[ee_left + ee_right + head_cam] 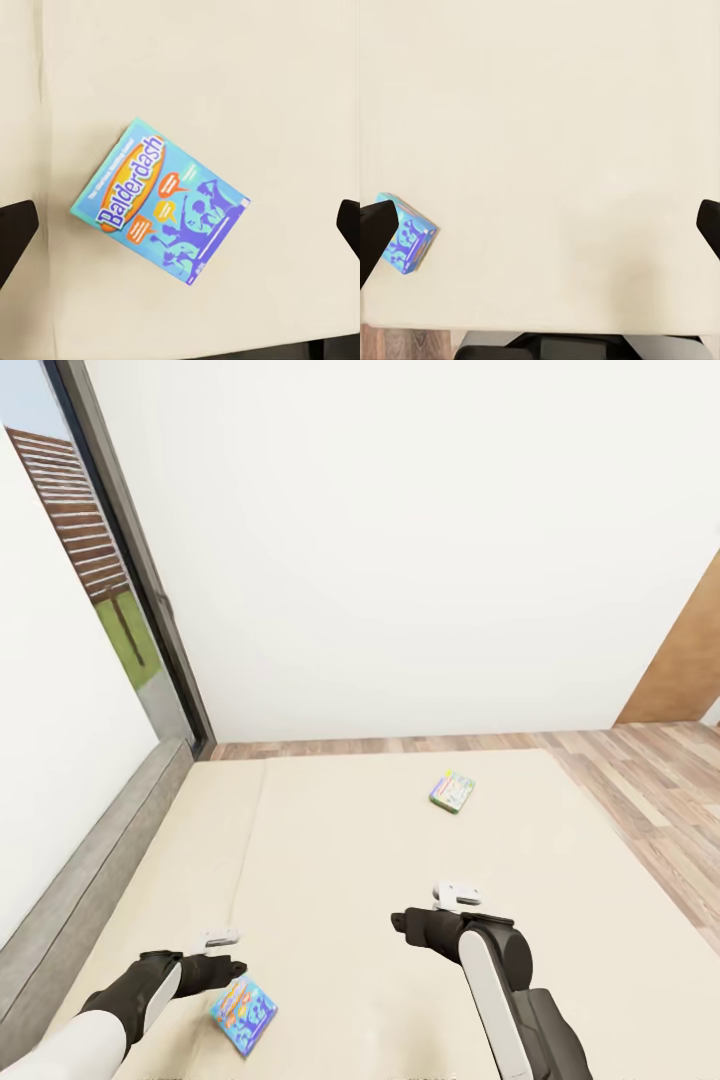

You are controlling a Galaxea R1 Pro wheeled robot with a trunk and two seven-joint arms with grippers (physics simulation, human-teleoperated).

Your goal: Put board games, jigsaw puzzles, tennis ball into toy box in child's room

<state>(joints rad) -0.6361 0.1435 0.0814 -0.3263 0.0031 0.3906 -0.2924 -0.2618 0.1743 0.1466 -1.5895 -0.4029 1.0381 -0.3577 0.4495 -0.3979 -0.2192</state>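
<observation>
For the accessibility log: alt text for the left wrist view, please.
A blue Balderdash game box lies flat and askew on the beige mattress, untouched. The left gripper hangs above it with jaws open, dark fingertips at both edges.

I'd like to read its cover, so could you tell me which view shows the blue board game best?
The left wrist view: the blue board game lies flat on the bed, its cover facing the camera. The head view shows it small and oblique; the right wrist view shows one end.
</observation>
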